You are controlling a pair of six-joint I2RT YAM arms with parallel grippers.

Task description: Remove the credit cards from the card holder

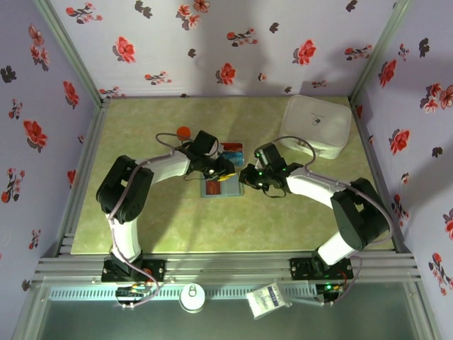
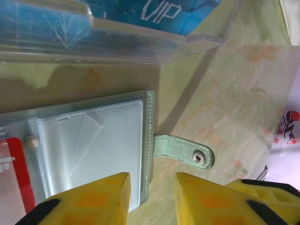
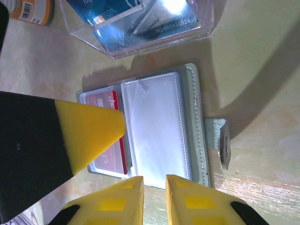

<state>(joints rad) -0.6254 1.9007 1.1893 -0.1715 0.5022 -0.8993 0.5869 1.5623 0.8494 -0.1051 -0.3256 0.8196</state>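
Reaching in from their bases at the near edge of the worktop, both arms bend toward the middle, where they meet over the card holder.

The left end effector is released: its wrist view shows the yellow fingers standing apart with nothing between them, above the holder's stitched edge beside the snap strap. The right end effector is also released, its fingers only narrowly parted and gripping nothing, just off one long edge of the holder.

The card holder lies open and flat on the worktop. The clear sleeve on the strap side looks empty. The red card sits in the next sleeve, and one yellow finger of the left end effector crosses in front of it. I cannot tell whether that finger touches the card.

Just beyond the holder stands a clear plastic box, close to the holder's far edge. The blue card, printed "VIP", lies inside it.

Farther back and left of the box is an orange-capped bottle. A large white lidded container sits in the far right corner, well apart from the holder. Flowered walls close off the back and sides.
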